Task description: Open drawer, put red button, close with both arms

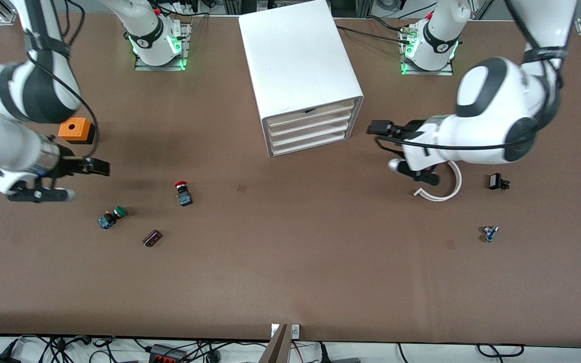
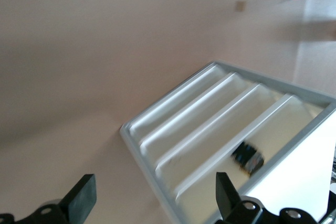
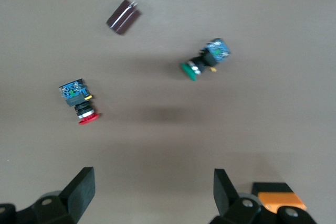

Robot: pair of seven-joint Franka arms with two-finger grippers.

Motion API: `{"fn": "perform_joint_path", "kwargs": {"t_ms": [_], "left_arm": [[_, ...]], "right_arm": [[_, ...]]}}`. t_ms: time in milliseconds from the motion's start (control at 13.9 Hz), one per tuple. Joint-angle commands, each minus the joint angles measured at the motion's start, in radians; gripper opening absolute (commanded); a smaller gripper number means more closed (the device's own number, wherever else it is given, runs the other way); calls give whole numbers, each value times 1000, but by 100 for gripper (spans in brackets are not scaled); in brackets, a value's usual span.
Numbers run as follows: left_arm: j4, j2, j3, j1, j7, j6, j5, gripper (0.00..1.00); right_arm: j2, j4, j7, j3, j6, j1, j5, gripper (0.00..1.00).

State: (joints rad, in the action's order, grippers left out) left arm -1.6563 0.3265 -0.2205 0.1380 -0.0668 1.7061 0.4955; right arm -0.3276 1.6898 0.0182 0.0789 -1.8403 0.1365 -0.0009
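All four drawers of the cabinet point(image 1: 300, 65) are closed. The left gripper point(image 2: 152, 203) faces them, wide open and empty, seemingly to pull one. The red button point(image 1: 183, 193) lies toward the right arm's end from the cabinet; the right gripper point(image 3: 152, 195), spread and empty, is still moving high above the table, off to its side.

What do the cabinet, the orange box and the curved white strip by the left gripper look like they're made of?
Cabinet: probably moulded plastic, smooth matt white with rounded edges; its drawers look slightly creamier.
Orange box: likely plastic, an even matt orange with a dark hole on top.
Curved strip: a thin white band holding its arc, so apparently stiff plastic, though that is uncertain.
The left gripper hangs open beside the cabinet.
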Motion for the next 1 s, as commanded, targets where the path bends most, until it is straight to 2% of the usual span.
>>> {"fn": "perform_joint_path", "kwargs": {"t_ms": [0, 143, 287, 359, 502, 717, 789, 933], "left_arm": [[-31, 66, -30, -15, -227, 122, 75, 100], [-103, 85, -30, -21, -397, 185, 223, 100], [-228, 72, -37, -12, -493, 272, 383, 100], [-288, 63, -77, -18, -540, 324, 450, 100], [-342, 63, -102, -20, -554, 345, 509, 100], [-394, 63, -126, -23, -556, 351, 521, 97], [-410, 60, -132, -28, -570, 349, 523, 94], [-445, 63, -138, -25, -640, 349, 584, 78]], "right_arm": [[-137, -85, -11, 4, -13, 50, 10, 100], [-192, -102, -14, 2, -52, 86, 24, 100], [-235, -102, -102, -2, -94, 116, 24, 100], [-252, -104, -137, -4, -112, 121, 25, 100], [-281, -105, -150, -11, -126, 140, 25, 100], [-315, -104, -152, -18, -166, 176, 22, 100], [-326, -104, -161, -18, -178, 178, 18, 100], [-349, -104, -205, -18, -198, 178, 19, 100]]}}
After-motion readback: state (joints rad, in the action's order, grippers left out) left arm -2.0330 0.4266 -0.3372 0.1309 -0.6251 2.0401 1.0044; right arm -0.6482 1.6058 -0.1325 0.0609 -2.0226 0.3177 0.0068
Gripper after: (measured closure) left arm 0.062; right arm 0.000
